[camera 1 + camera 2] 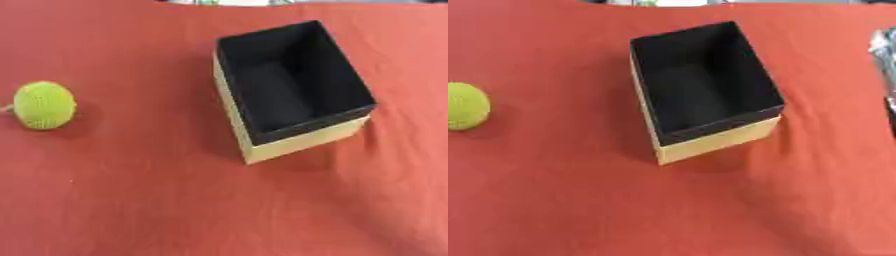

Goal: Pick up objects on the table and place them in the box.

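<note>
A yellow-green bumpy-skinned fruit point(44, 105) lies on the red cloth at the far left, with a short pale stub at its left side. Right of centre stands an open rectangular box point(293, 85) with tan outer walls and a black inside, set at a slant; nothing shows inside it. A silver and black piece of my right hand or arm point(883, 52) shows at the right edge in the right eye view only, well clear of the box. My left hand shows in neither view.
The red cloth point(131, 200) covers the whole table, with slight wrinkles at the right. A pale strip with bits of green point(219, 2) runs along the far edge.
</note>
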